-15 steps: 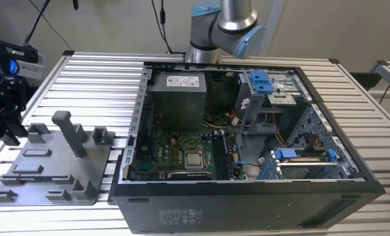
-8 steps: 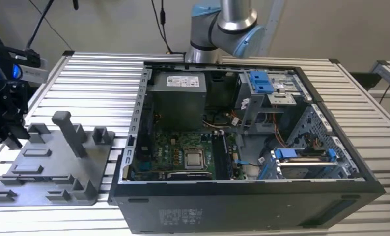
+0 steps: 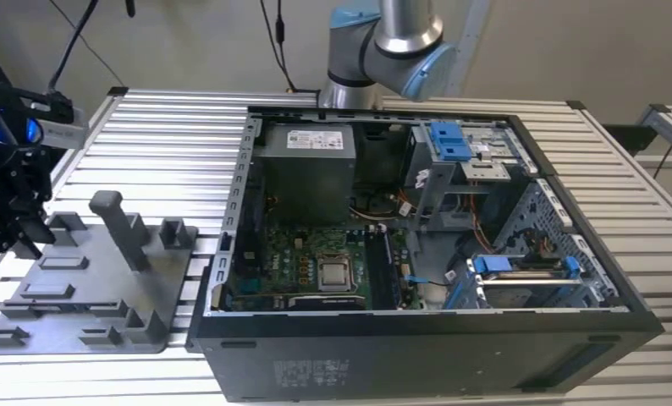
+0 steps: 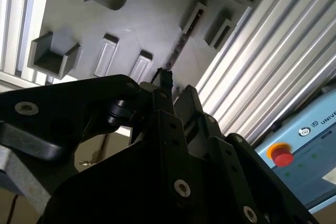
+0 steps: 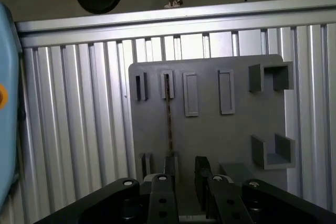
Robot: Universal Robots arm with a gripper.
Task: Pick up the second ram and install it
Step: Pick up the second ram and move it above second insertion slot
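Note:
The second ram [image 5: 169, 114] stands on its edge in a slot of the grey holder tray [image 5: 210, 129], seen from above as a thin dark line. It also shows as a slim dark strip [image 4: 181, 45] in the second wrist view. My gripper [image 5: 185, 174] hovers over the tray, open, with a bare gap between its fingers. One finger [image 5: 170, 167] lines up with the near end of the stick; I cannot tell whether it touches it. In the exterior view the gripper [image 3: 25, 241] hangs over the tray's [image 3: 88, 296] far left side.
An open computer case [image 3: 426, 254] lies to the exterior view's right of the tray, with the motherboard, the silver processor [image 3: 336, 273] and blue latches inside. A thick grey post [image 3: 119, 224] rises from the tray. Ribbed aluminium table [image 3: 167, 135] lies all around.

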